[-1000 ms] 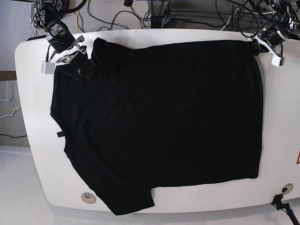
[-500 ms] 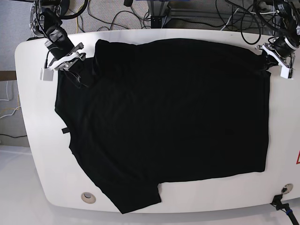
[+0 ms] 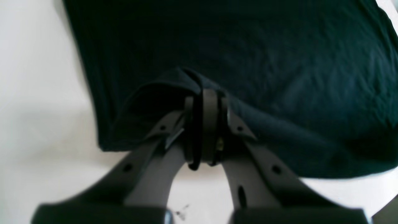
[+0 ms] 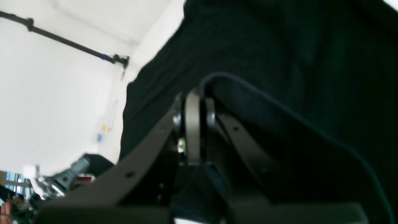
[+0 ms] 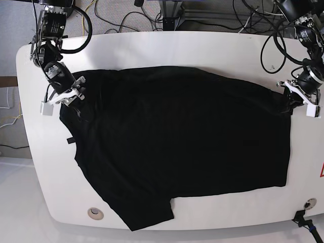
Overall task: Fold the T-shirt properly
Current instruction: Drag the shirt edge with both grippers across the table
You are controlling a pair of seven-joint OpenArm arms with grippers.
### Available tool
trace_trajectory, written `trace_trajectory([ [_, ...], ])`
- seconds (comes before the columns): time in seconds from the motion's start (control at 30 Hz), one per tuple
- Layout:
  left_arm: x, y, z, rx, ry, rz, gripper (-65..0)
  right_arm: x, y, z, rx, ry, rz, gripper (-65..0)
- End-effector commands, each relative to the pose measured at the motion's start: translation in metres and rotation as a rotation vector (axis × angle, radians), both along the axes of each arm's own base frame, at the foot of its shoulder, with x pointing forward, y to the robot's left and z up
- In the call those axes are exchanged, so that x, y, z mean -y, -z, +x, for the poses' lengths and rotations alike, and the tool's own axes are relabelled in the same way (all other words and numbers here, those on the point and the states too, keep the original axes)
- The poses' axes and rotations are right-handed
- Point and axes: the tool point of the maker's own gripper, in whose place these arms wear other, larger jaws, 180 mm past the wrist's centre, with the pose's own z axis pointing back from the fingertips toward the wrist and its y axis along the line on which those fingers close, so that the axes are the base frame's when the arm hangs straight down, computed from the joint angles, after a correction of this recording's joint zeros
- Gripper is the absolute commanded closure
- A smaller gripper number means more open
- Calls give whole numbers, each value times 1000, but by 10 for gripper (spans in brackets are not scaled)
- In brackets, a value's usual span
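Black T-shirt [image 5: 182, 147] across white table [image 5: 152, 45], cables [image 5: 126, 15] behind

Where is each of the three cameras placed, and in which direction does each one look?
Base: sits high above the white table, looks down on the black T-shirt; shows both arms, the right gripper on this view's left and the left gripper on its right.
Left wrist: sits on the left arm, looks along the left gripper, shut on a shirt edge.
Right wrist: sits on the right arm, looks along the right gripper, shut on cloth.
Shared: all three views show the T-shirt and the table.
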Motion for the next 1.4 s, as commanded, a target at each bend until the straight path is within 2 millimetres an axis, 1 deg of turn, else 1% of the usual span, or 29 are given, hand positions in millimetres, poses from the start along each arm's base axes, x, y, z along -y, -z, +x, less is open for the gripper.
trace_trajectory([
  [0.0,-8,-8,13,26,-39,-29,0,7,-14,12,52,7,8,0],
  [0.03,-10,-8,18,31,-52,-45,0,9,-15,18,58,13,13,0],
  [0.2,-17,-6,34,34,-79,-93,0,20,-17,44,72,43,42,0],
  [0.4,-21,-9,53,54,-98,-137,0,25,-19,70,66,41,71,0],
  [0.57,-30,-14,69,47,-117,-64,0,30,-24,89,76,59,97,0],
  [0.73,-34,-8,81,32,-134,-99,0,35,-26,102,77,73,118,0],
  [0.8,-35,-6,83,26,-140,-113,0,36,-24,105,70,79,126,0],
  [1.03,-35,-3,81,17,-142,-116,0,40,-14,112,40,94,150,0],
  [1.1,-35,-2,81,14,-142,-115,0,38,-12,117,29,88,119,0],
  [1.17,-42,-6,81,18,-145,-97,0,23,-11,128,17,42,62,0],
  [1.2,-44,-8,81,19,-146,-92,0,19,-9,133,7,31,54,0],
  [1.33,-46,-11,82,26,-147,-88,0,24,-1,149,-34,51,81,0],
  [1.37,-50,-16,84,37,-152,-80,0,27,-2,154,-38,56,72,0],
])
